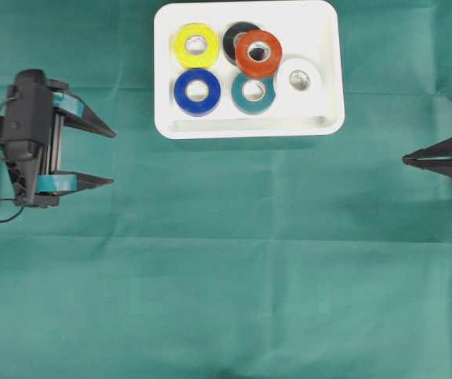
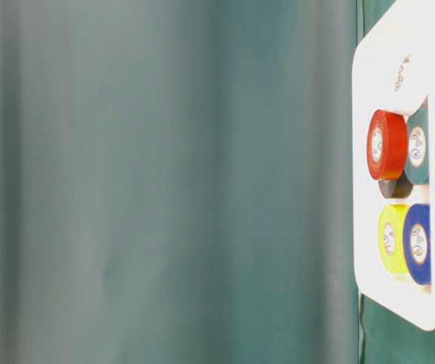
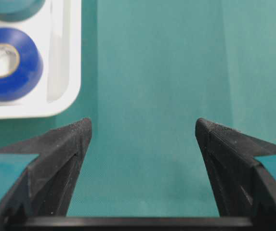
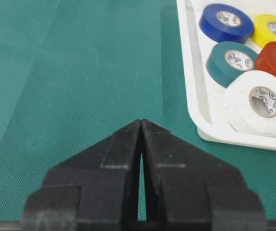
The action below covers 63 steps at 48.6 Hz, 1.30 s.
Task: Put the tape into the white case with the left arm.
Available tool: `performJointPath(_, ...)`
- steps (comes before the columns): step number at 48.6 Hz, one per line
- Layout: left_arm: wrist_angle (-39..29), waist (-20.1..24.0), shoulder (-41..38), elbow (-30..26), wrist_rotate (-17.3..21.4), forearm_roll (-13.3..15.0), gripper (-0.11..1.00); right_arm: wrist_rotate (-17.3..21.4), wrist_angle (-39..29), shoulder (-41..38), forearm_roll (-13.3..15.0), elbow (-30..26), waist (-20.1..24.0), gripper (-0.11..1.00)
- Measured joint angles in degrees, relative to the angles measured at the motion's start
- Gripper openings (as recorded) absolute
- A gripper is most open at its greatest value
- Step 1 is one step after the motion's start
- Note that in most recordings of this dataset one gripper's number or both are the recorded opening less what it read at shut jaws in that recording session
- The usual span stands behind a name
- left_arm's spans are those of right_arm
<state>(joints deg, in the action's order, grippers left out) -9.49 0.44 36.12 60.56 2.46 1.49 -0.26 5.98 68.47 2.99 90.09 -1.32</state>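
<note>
Your left gripper (image 1: 113,158), the black two-fingered claw with teal-blue bands, hangs released at 9 o'clock in the overhead view, its pointed fingers spread wide and aimed toward 3 o'clock over the green cloth (image 1: 226,284), with nothing between them. From your left wrist view, the same fingertips (image 3: 82,132) frame only bare cloth, with a corner of the tray at 10 o'clock.

Up toward 2 o'clock of that claw, apart from it, sits the white case (image 1: 324,126), a shallow rectangular plastic tray with rounded corners. Its long axis runs 9 to 3 o'clock in the overhead view.

Inside it you see six tape rolls. The yellow roll (image 1: 196,45), blue roll and teal roll lie flat, holes up; the white roll leans tilted by the teal one. The orange-red roll (image 1: 259,53) rests tilted on the black roll (image 1: 233,38) and the teal one.

Your right gripper (image 1: 407,160), plain black, waits at 3 o'clock, clenched to a point aimed toward 9 o'clock, holding nothing.
</note>
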Motion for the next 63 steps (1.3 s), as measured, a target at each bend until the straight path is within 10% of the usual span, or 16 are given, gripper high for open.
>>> performJointPath(63,0.09,0.7,27.33,13.27,-1.58,0.0,0.99,0.0,0.09,0.0,0.0,0.0,0.0,-0.09)
